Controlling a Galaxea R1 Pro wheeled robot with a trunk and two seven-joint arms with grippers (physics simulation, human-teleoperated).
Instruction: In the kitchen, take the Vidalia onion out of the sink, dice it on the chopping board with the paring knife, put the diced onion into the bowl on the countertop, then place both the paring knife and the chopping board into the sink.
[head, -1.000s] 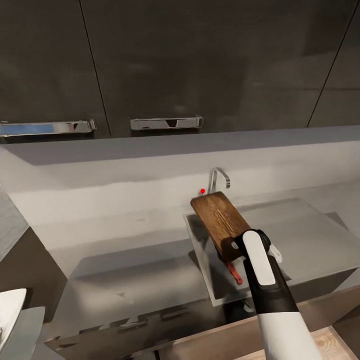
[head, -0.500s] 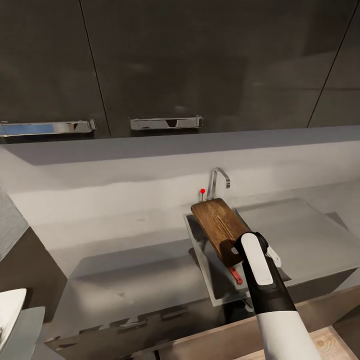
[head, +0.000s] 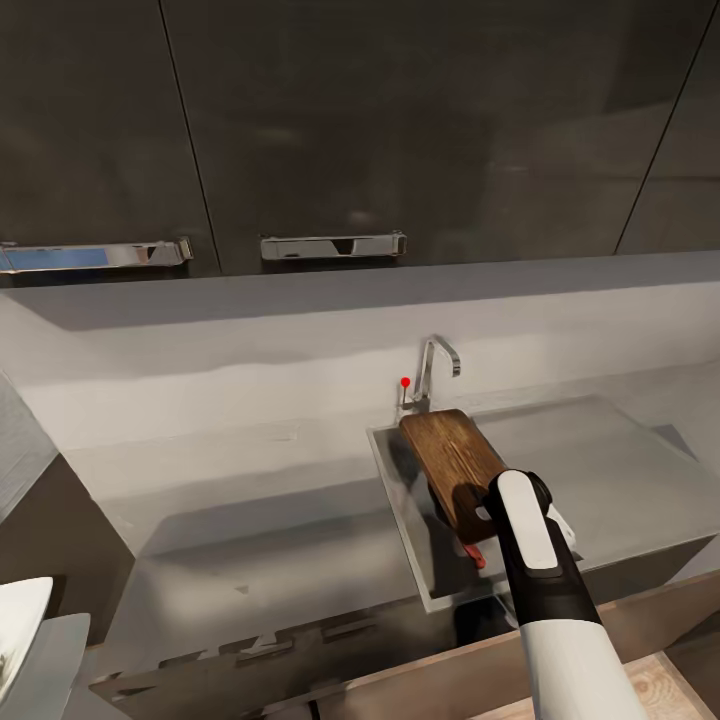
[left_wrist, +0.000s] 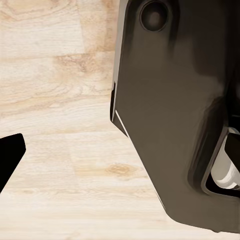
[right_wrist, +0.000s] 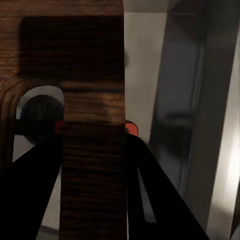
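Where the head view begins at its left edge, a white dish (head: 18, 625) juts into the lower corner, only partly in view. Next to the right runs the long grey desk (head: 250, 500), with dark cabinets (head: 300, 120) and their chrome handles (head: 333, 246) above the pale back wall. Further right, the sink (head: 620, 470) is set into the desk, with a chrome tap (head: 432, 368) and its red knob (head: 405, 382) at the back rim. The chopping board (head: 450, 465) hangs tilted over the basin at the sink's left part, its far end just below the tap and its near end at the right gripper (head: 500, 515). Under the board's near end, the orange-red handle of the paring knife (head: 472, 553) lies in the basin. The right arm (head: 545, 590), white with a black wrist, reaches up from the lower right to the board.

In the right wrist view, the board (right_wrist: 92, 125) passes between the two dark fingers (right_wrist: 35, 190) of the right gripper, which is clamped on the strip beside the handle hole; a bit of the knife's red handle (right_wrist: 131, 129) shows just past the board's edge, above the grey basin wall (right_wrist: 185, 125).

The left wrist view looks at light wood flooring (left_wrist: 55, 100) and a dark part of the robot's body (left_wrist: 175, 110). Both dark fingers (left_wrist: 10, 155) of the left gripper show, one at each side edge, wide apart.
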